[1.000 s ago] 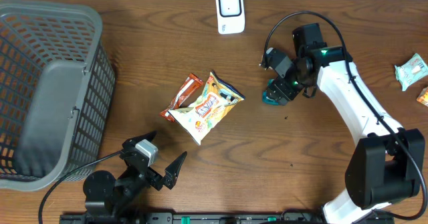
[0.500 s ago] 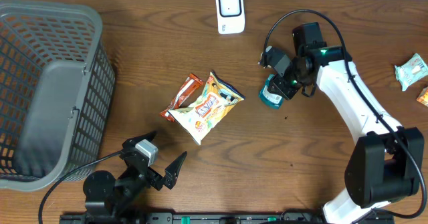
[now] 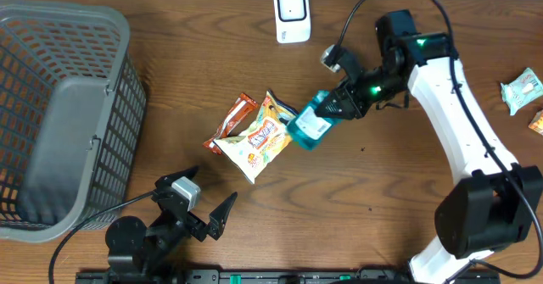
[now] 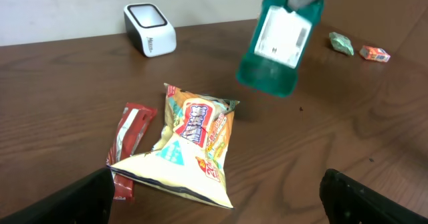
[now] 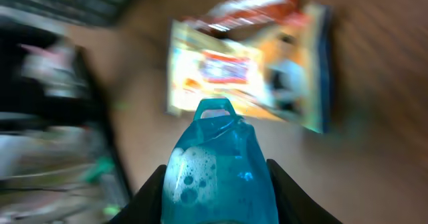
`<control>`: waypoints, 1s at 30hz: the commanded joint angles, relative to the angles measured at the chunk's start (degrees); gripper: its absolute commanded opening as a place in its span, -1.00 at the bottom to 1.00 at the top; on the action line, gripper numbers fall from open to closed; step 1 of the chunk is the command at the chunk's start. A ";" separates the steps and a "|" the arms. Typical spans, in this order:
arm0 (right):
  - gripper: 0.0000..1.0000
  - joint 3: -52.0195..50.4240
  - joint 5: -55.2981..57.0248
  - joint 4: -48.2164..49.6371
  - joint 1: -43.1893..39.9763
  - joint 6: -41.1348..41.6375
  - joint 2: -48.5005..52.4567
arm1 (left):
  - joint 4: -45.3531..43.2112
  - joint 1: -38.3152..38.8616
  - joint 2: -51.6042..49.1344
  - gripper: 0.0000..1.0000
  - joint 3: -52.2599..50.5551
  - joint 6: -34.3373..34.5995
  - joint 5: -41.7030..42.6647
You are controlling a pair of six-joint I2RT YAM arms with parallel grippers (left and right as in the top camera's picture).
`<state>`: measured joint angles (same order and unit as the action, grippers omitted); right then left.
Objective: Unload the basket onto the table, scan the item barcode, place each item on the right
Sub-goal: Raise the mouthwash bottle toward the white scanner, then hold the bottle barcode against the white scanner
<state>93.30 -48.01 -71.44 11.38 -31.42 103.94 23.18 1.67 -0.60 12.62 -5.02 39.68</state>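
My right gripper [image 3: 339,106] is shut on a teal bottle [image 3: 310,125] of liquid and holds it in the air, tilted, just right of the snack bags. The right wrist view is blurred; there the bottle [image 5: 219,170] fills the gap between the two fingers of the right gripper [image 5: 219,192]. In the left wrist view the bottle [image 4: 277,40] hangs above the table with a white label facing the camera. The white scanner [image 3: 291,13] stands at the table's far edge, apart from the bottle. My left gripper [image 3: 204,201] rests open near the front edge, nothing between its fingers [image 4: 83,197].
A yellow snack bag [image 3: 261,137] lies mid-table, partly over a red bar wrapper [image 3: 233,119]. A grey basket [image 3: 59,114] fills the left side. Two small packets, one green [image 3: 520,89] and one orange [image 3: 536,121], lie at the right edge.
The right gripper closed on the teal bottle, lifted it off the table and carried it left toward the snack bags. The left arm has not moved.
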 commanded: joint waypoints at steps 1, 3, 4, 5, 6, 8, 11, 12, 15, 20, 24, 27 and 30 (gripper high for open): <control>-0.63 1.77 -17.55 -2.10 -0.57 2.27 -3.04 | -0.02 0.17 0.31 0.95 -0.04 -0.98 -0.04; -0.68 1.77 -19.50 -4.26 -0.57 2.25 -3.34 | -0.02 0.17 0.31 0.96 -0.04 -0.98 -0.04; -0.70 1.77 -20.04 -5.11 -0.57 2.23 -3.43 | -0.02 0.17 0.31 0.95 -0.04 -0.98 -0.04; -0.70 1.77 -20.04 -5.95 -0.57 2.21 -3.54 | -0.02 0.17 0.31 0.96 -0.04 -0.98 -0.04; -0.71 1.77 -19.78 -6.43 -0.57 2.19 -3.58 | -0.02 0.17 0.31 0.96 -0.04 -0.98 -0.04; -0.71 1.77 -19.54 -6.82 -0.59 2.14 -3.72 | -0.02 0.17 0.31 0.96 -0.04 -0.96 -0.04; -0.68 1.77 -19.39 -6.73 -0.59 1.92 -4.00 | -0.04 0.17 0.31 0.96 -0.04 -0.98 -0.04; -0.69 1.79 -19.39 -6.75 -0.59 1.73 -4.20 | -0.02 0.17 0.31 0.96 -0.04 -0.96 -0.04; -0.70 1.81 -15.54 -5.44 -0.57 1.16 -4.52 | -0.02 0.17 0.31 0.96 -0.04 -0.98 -0.04; -0.84 1.77 5.92 3.67 0.46 11.58 -4.50 | -0.02 0.17 0.31 0.96 -0.04 -0.96 -0.04; -0.82 1.77 21.20 14.38 3.30 20.26 -4.50 | -0.02 0.17 0.31 0.96 -0.04 -0.96 -0.04; -0.76 1.77 35.17 19.45 6.51 22.69 -4.50 | -0.02 0.17 0.31 0.96 -0.04 -0.98 -0.04; -0.74 1.77 52.30 23.93 10.64 23.87 -4.37 | -0.02 0.17 0.31 0.96 -0.04 -0.98 -0.04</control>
<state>93.36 -15.20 -49.89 18.68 -12.21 101.49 23.18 1.67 -0.60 12.62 -5.02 39.66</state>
